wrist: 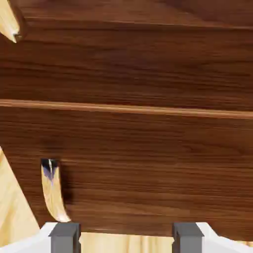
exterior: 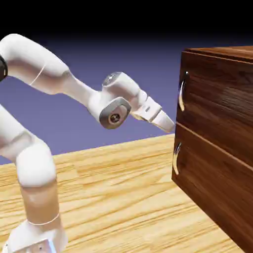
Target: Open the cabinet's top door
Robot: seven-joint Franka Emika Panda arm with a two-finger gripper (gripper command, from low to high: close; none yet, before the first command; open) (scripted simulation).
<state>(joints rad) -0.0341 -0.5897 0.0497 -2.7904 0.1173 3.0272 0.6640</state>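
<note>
The dark wood-grain cabinet [exterior: 222,52] stands at the exterior view's right. Its top door [exterior: 217,99] is shut and carries a curved silver handle [exterior: 182,91] near its left edge. My gripper [exterior: 169,123] hangs just in front of the cabinet, below that handle, level with the seam between the two panels and not touching either. In the hand view the cabinet front [wrist: 148,64] fills the picture, and the grey fingertips [wrist: 65,236] stand apart with nothing between them, so the gripper [wrist: 126,237] is open. An end of the top handle [wrist: 10,22] shows in the upper left corner.
The lower panel [exterior: 212,173] is shut, with its own curved handle [exterior: 176,158], seen closer in the hand view as the lower handle [wrist: 53,190]. A light wooden table [exterior: 123,197] carries the cabinet and the arm's base.
</note>
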